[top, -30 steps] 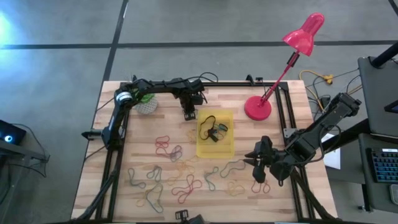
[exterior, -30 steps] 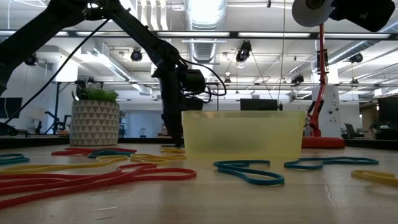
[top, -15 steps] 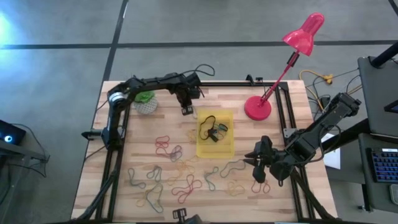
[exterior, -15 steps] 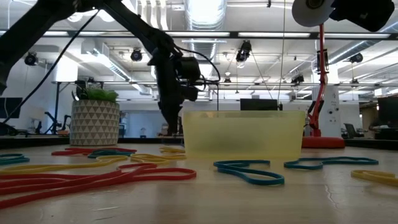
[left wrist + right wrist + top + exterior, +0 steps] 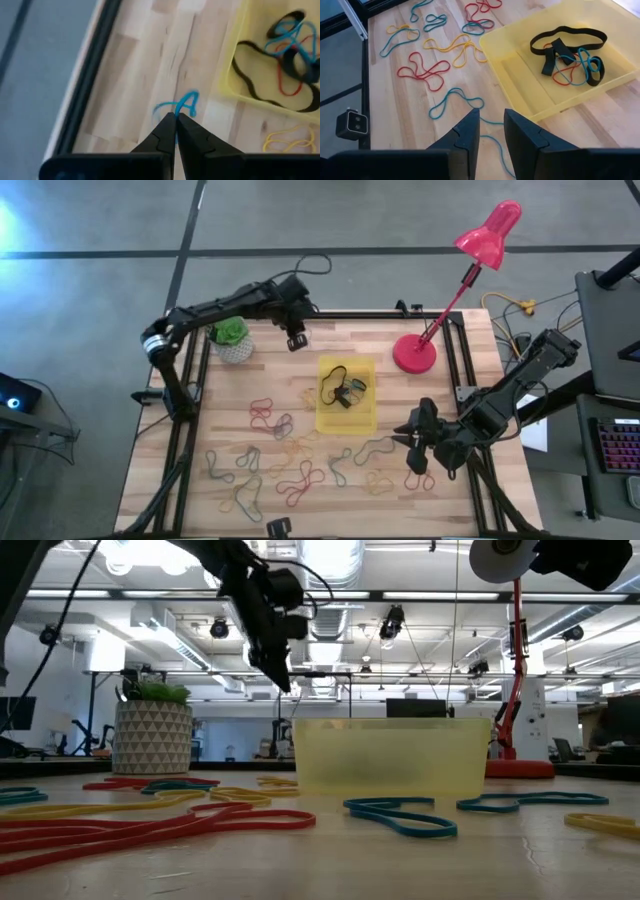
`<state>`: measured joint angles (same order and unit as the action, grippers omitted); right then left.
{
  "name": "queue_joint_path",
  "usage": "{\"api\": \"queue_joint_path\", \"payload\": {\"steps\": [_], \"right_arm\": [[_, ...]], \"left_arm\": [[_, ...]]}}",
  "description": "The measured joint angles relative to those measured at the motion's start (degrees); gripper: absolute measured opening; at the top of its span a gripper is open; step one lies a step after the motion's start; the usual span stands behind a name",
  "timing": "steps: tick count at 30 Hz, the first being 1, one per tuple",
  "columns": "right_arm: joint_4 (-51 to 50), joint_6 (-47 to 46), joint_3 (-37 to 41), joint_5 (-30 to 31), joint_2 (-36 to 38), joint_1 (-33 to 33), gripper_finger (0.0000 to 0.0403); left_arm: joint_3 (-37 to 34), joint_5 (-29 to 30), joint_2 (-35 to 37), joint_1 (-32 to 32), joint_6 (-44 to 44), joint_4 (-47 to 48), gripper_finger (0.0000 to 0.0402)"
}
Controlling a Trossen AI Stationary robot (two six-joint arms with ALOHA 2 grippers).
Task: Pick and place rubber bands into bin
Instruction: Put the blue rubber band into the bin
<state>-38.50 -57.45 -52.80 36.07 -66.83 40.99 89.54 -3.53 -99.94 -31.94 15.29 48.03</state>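
My left gripper (image 5: 296, 342) is raised above the table's far part, between the plant pot and the yellow bin (image 5: 372, 420), and is shut on a blue rubber band (image 5: 188, 102). In the low view the left gripper (image 5: 288, 686) hangs well above the table. The bin (image 5: 519, 80) holds black, blue and red bands (image 5: 345, 388). Many loose bands (image 5: 290, 465) lie on the wood toward the near edge. My right gripper (image 5: 413, 446) waits nearly shut near the table's right near corner, above a blue band (image 5: 451, 99). My left gripper pinches the blue rubber band between its two fingertips (image 5: 168, 121), by one end of the loop (image 5: 179, 108). The rest of the loop curls out beyond the tips. The band is lifted clear of the table.
A white pot with a green plant (image 5: 233, 340) stands at the far left. A red desk lamp stands on its base (image 5: 414, 354) at the far right. A black frame rail (image 5: 380, 315) runs along the far edge. Bare wood shows between the pot and the bin.
My left gripper has risen from the table beside the bin's far left corner and drifted toward the far edge, shut throughout. The blue band has come up off the wood with it.
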Motion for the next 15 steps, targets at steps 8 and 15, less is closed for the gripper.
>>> {"api": "queue_joint_path", "payload": {"steps": [8, 15], "right_arm": [[0.0, 0.7, 0.0, 0.06, 0.0, -0.02, 0.007], [-0.04, 1.1, 0.0, 0.11, 0.02, -0.02, 0.0077]], "left_arm": [[0.0, -1.06, 7.98, 0.02, -1.21, -1.1, 0.0], [0.0, -8.97, 12.78, 1.45, -1.61, -1.43, 0.0]]}}
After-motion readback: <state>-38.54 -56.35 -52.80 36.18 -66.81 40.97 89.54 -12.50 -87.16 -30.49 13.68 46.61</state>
